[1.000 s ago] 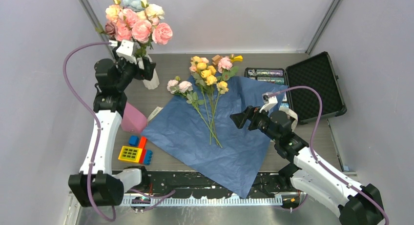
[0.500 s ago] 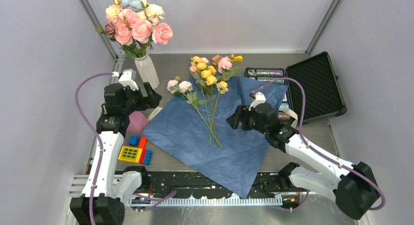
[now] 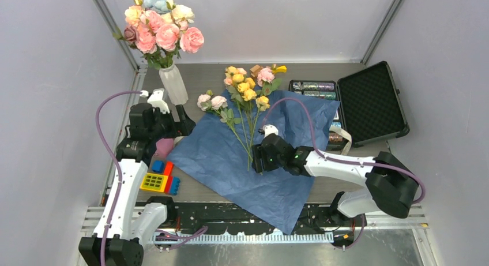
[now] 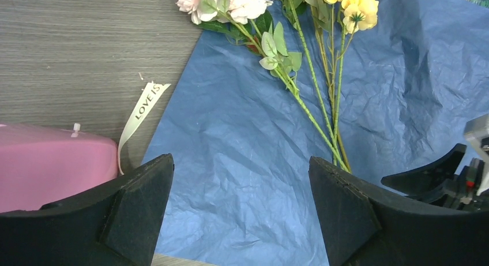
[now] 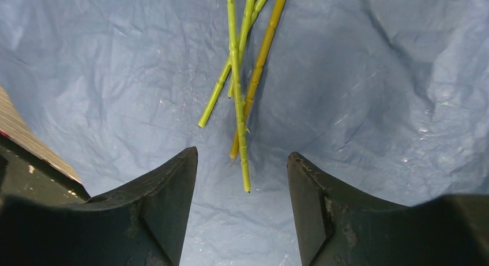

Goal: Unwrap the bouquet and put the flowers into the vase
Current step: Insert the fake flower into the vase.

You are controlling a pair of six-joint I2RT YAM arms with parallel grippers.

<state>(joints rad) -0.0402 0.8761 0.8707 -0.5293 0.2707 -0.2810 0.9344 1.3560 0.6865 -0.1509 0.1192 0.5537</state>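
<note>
The blue paper wrap lies spread flat on the counter, with one corner hanging over the near edge between the arm bases. Left of it, beside the left arm, sits a cluster of coloured toy blocks.

The right tool hangs low over the middle of the paper, at the near end of the flowers. The overhead view hides its jaws. The right wrist view shows them: its fingers stand moderately apart, one on each side of the cut stem ends, and they touch none of them and hold nothing.

The left tool hovers at the paper's left edge. Its own camera shows both fingers spread wide with paper and flower stems below. That camera also picks out a cream ribbon printed "LOVE IS", lying on the counter just beside the pink container. From above the ribbon is only a pale sliver.

The flowers lie flat, their long axis running near to far and leaning slightly left. The stem ends are towards the arms and the heads point at the back wall. The yellow and pink heads fan out over the paper's far edge, and a pale pink pair lies off to the left.

At far left the white ribbed vase stands upright, holding larger pink, white and pale-blue blooms. An open black case sits at far right, seen only from above
</note>
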